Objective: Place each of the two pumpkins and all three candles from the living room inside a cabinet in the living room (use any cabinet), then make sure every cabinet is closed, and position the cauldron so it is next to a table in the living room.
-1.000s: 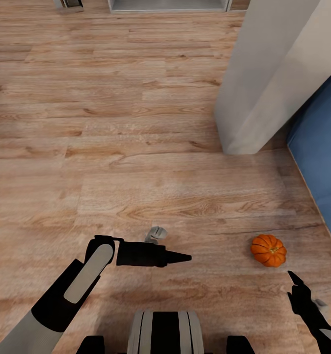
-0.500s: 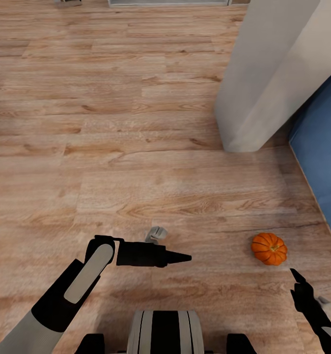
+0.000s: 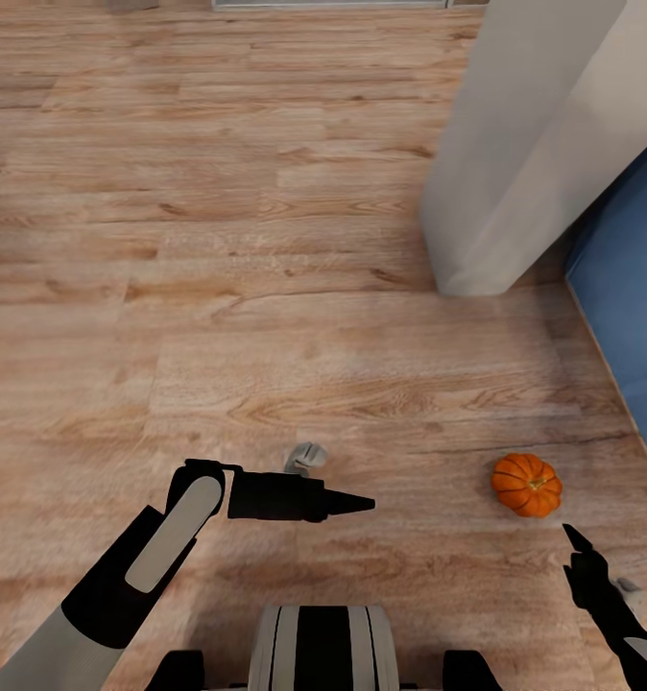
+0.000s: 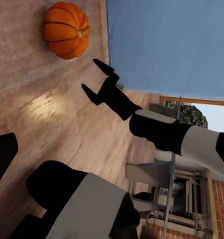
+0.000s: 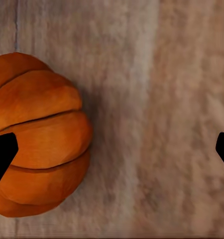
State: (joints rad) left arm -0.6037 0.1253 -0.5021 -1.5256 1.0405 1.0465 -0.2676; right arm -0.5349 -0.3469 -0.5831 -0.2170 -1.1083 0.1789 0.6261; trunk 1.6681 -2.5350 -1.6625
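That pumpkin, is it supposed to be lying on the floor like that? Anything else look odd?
The pumpkin sits alone on the wooden floor, beside the blue wall, so it does look out of place. It seems whole and undamaged. The right pincer hovers open just short of it. Nothing is spilled or broken.

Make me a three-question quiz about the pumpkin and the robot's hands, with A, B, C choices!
1. Where is the pumpkin?
A. on the wood floor
B. on a shelf
C. inside a pot

2. How many pumpkins show in the head view?
A. three
B. one
C. five

3. What is the right gripper doing?
A. squeezing the pumpkin
B. holding a candle
C. open, holding nothing

Answers:
1 A, it sits on the planks near the blue wall.
2 B, a single orange one lies there.
3 C, the left wrist view shows its fingers spread apart, short of the pumpkin.
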